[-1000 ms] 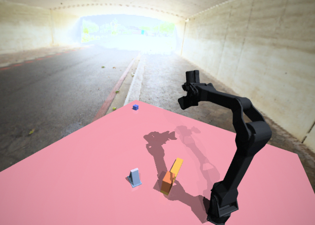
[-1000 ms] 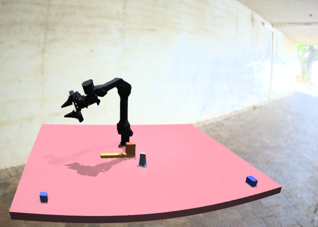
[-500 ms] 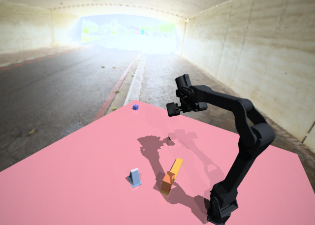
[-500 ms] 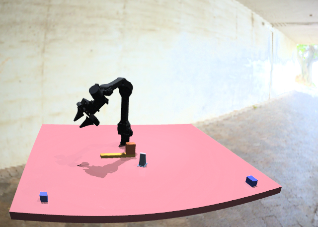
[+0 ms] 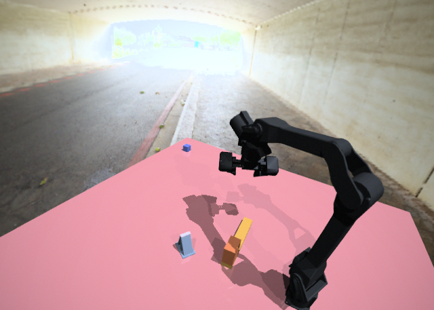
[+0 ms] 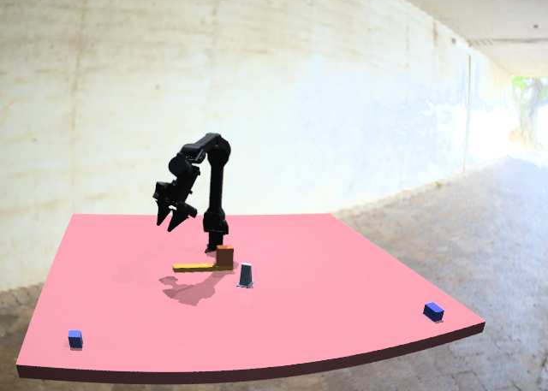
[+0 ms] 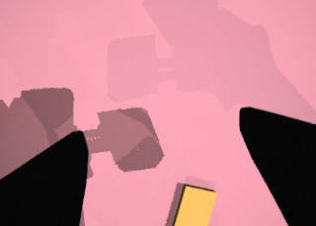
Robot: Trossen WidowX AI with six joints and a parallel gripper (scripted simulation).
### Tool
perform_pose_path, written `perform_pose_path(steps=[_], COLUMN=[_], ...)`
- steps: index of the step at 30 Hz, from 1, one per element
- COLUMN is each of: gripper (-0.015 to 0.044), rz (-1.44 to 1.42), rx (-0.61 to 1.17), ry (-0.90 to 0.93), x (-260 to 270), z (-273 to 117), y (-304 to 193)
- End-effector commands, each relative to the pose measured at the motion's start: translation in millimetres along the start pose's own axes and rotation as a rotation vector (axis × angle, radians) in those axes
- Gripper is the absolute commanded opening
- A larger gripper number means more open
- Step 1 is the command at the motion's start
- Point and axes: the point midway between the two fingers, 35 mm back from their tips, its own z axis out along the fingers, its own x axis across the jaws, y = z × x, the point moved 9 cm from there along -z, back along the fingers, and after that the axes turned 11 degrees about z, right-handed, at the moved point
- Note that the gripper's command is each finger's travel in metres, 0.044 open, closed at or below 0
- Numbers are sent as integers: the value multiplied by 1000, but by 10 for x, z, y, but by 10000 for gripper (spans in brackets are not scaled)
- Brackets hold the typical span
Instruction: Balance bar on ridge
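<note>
The yellow bar [image 5: 244, 228] [image 6: 192, 268] [image 7: 197, 207] lies flat on the pink table [image 5: 115, 250] [image 6: 309, 334]. An orange-brown block [image 5: 230, 251] [image 6: 224, 256] stands on one end of it. The grey-blue ridge [image 5: 186, 244] [image 6: 245, 275] stands upright beside that block end, apart from the bar, with nothing on top. My gripper [image 5: 244, 175] [image 6: 163, 228] [image 7: 164, 130] is open and empty, fingers tilted downward, well above the table and beyond the bar's plain end. The wrist view shows only the bar's plain end; block and ridge are outside it.
A small blue block [image 5: 186, 147] [image 6: 75, 339] sits near one table corner. Another blue block [image 6: 433, 311] sits near the front right corner in the exterior view. The arm's base stands behind the bar in that view. Arm shadows fall across the table around the bar.
</note>
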Motion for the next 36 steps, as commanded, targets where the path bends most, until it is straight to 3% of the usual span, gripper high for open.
perform_pose_path(steps=[1,17,25,36], gripper=[315,315,315,315], rz=[75,364,392,392], rx=[114,476,504,504], ry=[-3,-170,-197,-197], x=[0,-89,-106,-105], z=[-59,-385,-422,69], y=[-209,-846,-899,-1145])
